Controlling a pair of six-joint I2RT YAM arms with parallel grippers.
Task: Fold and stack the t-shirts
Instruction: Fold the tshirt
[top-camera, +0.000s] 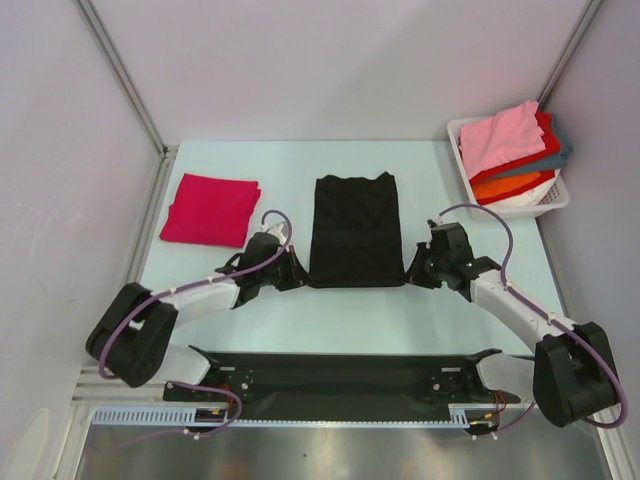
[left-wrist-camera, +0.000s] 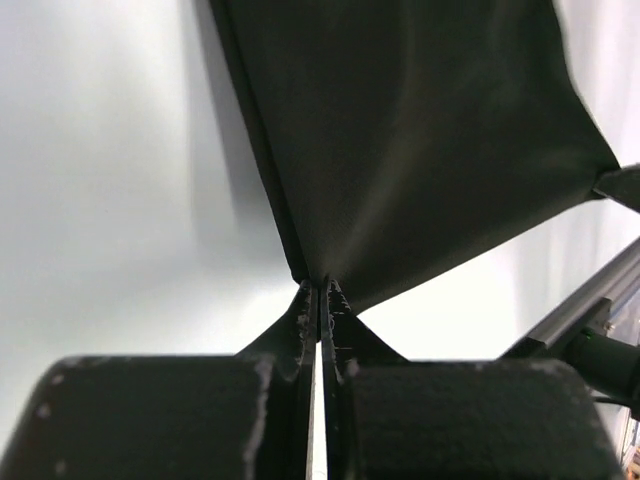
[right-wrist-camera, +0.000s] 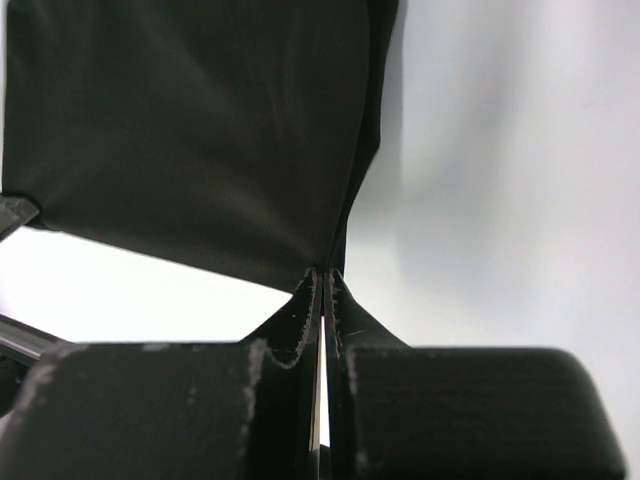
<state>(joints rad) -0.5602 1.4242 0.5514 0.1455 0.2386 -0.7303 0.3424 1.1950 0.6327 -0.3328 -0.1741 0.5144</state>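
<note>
The left pincer (left-wrist-camera: 320, 286) is pressed shut, its two fingers meeting on the lower left corner of the black shirt (top-camera: 355, 230). The right pincer (right-wrist-camera: 322, 272) is likewise closed, nipping the lower right corner of the same shirt. In both wrist views the dark cloth fans out from the fingertips and fills the upper part of the frame, its hem stretched taut between the two grips. Seen from above, the black shirt lies flat in the centre of the pale worktop (top-camera: 400, 320) as a neat upright rectangle, collar towards the top of the frame, with no sleeves sticking out at the sides. To the left of centre, well apart from it, a magenta shirt (top-camera: 210, 208) lies on the worktop folded into a compact square. At the upper right stands a white basket (top-camera: 556, 202) heaped with more shirts: a pink shirt (top-camera: 500, 140) on top, with red, orange and teal cloth showing beneath. The task looks to be at an early stage: one shirt seems finished, the black one appears partly folded and ready to be doubled over, and the basketful is not yet touched.
</note>
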